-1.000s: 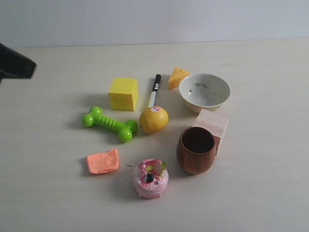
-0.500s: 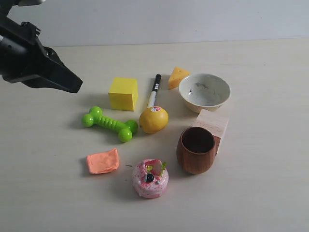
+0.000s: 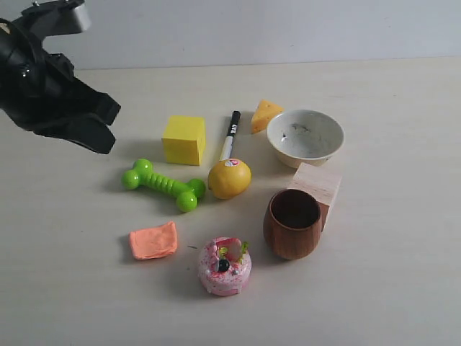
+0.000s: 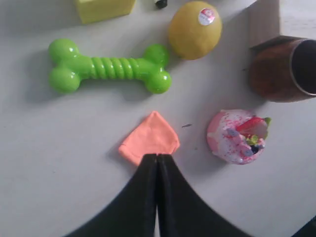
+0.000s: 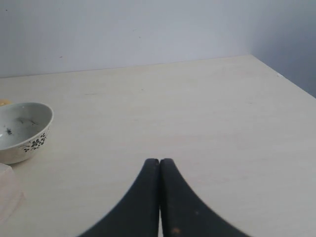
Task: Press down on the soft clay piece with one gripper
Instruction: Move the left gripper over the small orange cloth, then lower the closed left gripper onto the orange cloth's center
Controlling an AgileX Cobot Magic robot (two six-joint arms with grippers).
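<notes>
soft clay piece [image 3: 153,240] flat on table [image 3: 389,288], near pink cake toy [image 3: 225,267], in front of green bone toy [image 3: 163,184]. left gripper [image 4: 157,158] aloft at table's far-left, well apart from clay; jaws pressed together, nothing between. right gripper [image 5: 159,163] jaws likewise closed, empty, above bare table near bowl [image 5: 19,131].

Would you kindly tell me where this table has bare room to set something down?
Bare table lies right of the bowl and wooden cup, in front of the cake toy, and left of the soft clay piece and green bone. The middle is crowded, from the yellow cube and lemon to the cup.
</notes>
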